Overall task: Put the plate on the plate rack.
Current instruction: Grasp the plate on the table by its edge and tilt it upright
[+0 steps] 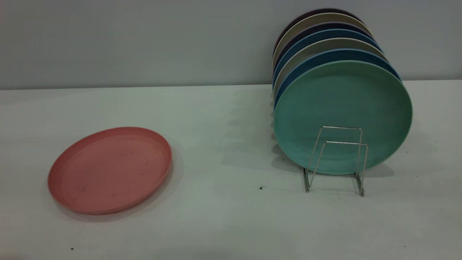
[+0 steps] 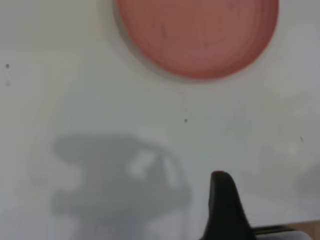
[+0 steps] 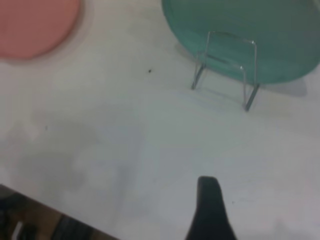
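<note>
A pale grey-green wall (image 1: 144, 39) closes off the back of the scene, and below it a white tabletop (image 1: 223, 216) fills the rest, matte and marked with a few small dark specks. Soft shadows lie on it beside the rack.

On the right side of the table, near the wall, stands a row of upright plates. The front one is a teal-green plate (image 1: 343, 108), and behind it blue plates (image 1: 326, 56) and beige plates (image 1: 317, 45) alternate, with a darker one at the very back. They stand in the plate rack (image 1: 337, 159), a thin silver wire frame whose two front squared loops stand unfilled in front of the teal-green plate, far lower than it is.

The plate (image 1: 110, 169) lies flat on the table at the left, well apart from the rack. It is round, salmon-pink and matte, with a low raised rim and faint dark scuffs on its face.

The left gripper (image 2: 225, 210) shows only one dark finger in its wrist view, above bare table near the plate; the right gripper (image 3: 207, 210) likewise shows a single finger, near the rack. Whether either is released or clenched cannot be told. Neither touches anything.
</note>
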